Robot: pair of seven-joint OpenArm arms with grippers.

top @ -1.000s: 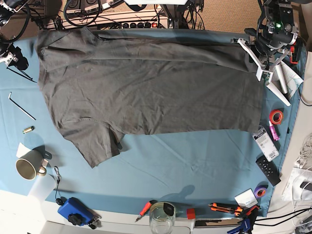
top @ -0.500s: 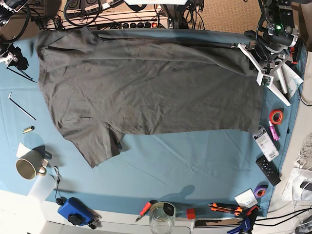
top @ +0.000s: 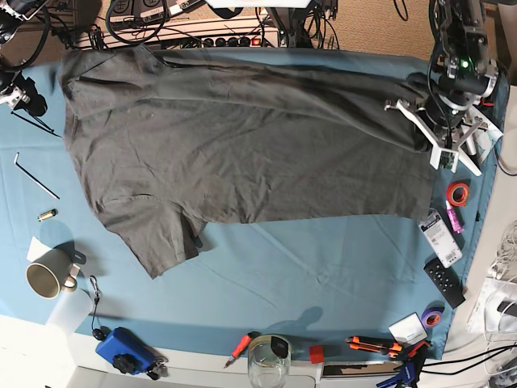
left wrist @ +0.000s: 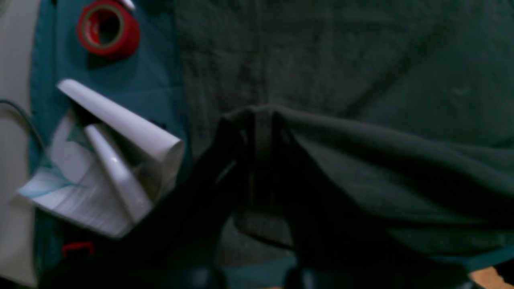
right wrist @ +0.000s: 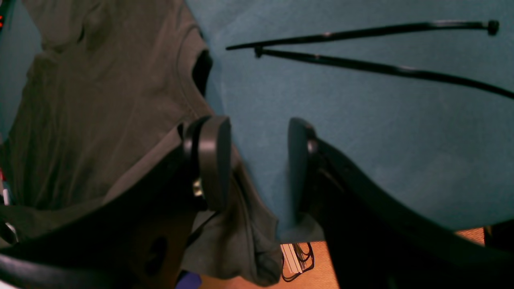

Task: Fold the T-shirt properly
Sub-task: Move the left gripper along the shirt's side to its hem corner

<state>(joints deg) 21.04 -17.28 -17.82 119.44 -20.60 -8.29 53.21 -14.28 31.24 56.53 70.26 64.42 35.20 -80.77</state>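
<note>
The left pincer (left wrist: 261, 160) is clenched on a fold of the T-shirt (top: 242, 137), pinching a dark ridge of cloth that rises off the layer beneath it. From that pinch the raised cloth runs away to one side as a loose, sagging fold, while flat shirt fabric spreads beyond the tips. To the other side of this pincer lie two white paper rolls (left wrist: 124, 132) on a sheet, and past them a red tape roll (left wrist: 107, 29) rests on the blue cloth (top: 323, 267) covering the surface.

The right pincer (right wrist: 257, 160) stands released, its two dark pads apart with blue cloth and a strip of the shirt's edge showing between them. One pad (right wrist: 213, 160) sits over the edge of the shirt near the neck opening; the other is over bare cloth. Beyond its tips two black cable ties (right wrist: 361, 48) lie nearly side by side.

In the base view the shirt lies spread wide across the far half of the surface, one sleeve (top: 157, 238) pointing toward the near edge. A mug (top: 47, 279) stands well apart from it.
</note>
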